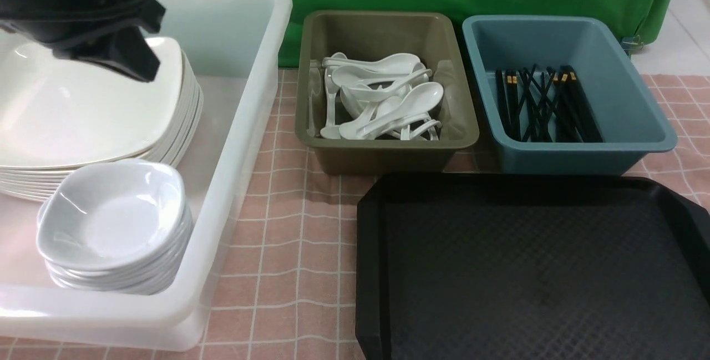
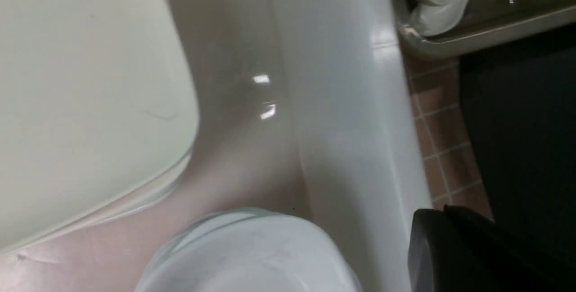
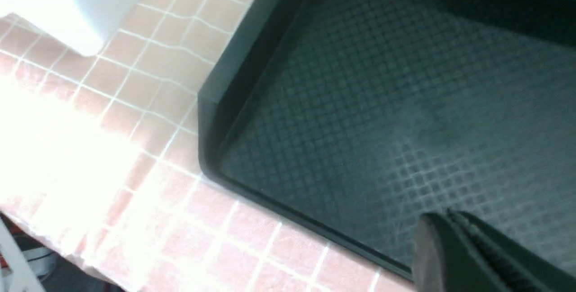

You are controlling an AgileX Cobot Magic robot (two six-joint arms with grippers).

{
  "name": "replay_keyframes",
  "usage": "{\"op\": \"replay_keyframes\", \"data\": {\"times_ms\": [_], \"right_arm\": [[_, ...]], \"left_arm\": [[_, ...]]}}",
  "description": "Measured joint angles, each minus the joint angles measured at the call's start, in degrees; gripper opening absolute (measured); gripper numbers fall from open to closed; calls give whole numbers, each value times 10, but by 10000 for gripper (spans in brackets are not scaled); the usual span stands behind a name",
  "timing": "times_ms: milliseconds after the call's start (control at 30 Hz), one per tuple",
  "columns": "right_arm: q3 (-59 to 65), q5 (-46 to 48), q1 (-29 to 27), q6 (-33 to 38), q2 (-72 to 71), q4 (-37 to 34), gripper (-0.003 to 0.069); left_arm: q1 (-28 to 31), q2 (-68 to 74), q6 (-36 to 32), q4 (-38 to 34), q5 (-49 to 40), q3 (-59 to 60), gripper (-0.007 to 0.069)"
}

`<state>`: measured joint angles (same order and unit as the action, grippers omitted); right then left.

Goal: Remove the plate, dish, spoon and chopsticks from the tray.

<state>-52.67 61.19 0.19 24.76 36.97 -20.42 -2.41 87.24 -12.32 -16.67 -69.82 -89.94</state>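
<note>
The black tray (image 1: 369, 249) at the front right holds nothing; its patterned floor fills the right wrist view (image 3: 382, 103). The top plate (image 1: 83, 116) lies on a stack in the white tub, with the top dish (image 1: 111, 221) on a smaller stack in front. Spoons (image 1: 383, 99) lie in the olive tub and chopsticks (image 1: 543, 105) in the blue tub. My left gripper (image 1: 133, 60) hangs over the plate stack, shut and empty (image 2: 443, 213). My right gripper (image 3: 445, 215) is shut and empty over the tray's near corner, out of the front view.
The white tub (image 1: 244, 143) stands at the left, the olive tub (image 1: 388, 155) at the back middle and the blue tub (image 1: 577, 152) at the back right. A pink checked cloth (image 1: 299, 238) covers the table between tub and tray.
</note>
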Motion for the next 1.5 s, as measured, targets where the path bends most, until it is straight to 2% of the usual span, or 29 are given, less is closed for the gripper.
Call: {"op": "replay_keyframes", "data": {"times_ms": [133, 233, 367, 567, 733, 1233, 1500], "right_arm": [[13, -6, 0, -2, -119, 40, 30], [41, -57, 0, -2, -194, 49, 30], [155, -252, 0, -3, -338, 44, 30], [267, -417, 0, -5, -363, 44, 30], [294, -447, 0, -5, -362, 43, 30], [311, -451, 0, -5, -362, 42, 61], [425, -491, 2, -5, -361, 71, 86]], "left_arm": [[-15, -15, 7, -2, 0, 0, -11], [-18, -18, 8, -2, 0, 0, -11], [-18, -18, 22, -2, 0, 0, -11], [-18, -18, 24, -2, 0, 0, -5], [-18, -18, 24, -2, 0, 0, -4], [-18, -18, 25, -13, 0, 0, -4], [-18, -18, 25, -17, 0, 0, -4]]}}
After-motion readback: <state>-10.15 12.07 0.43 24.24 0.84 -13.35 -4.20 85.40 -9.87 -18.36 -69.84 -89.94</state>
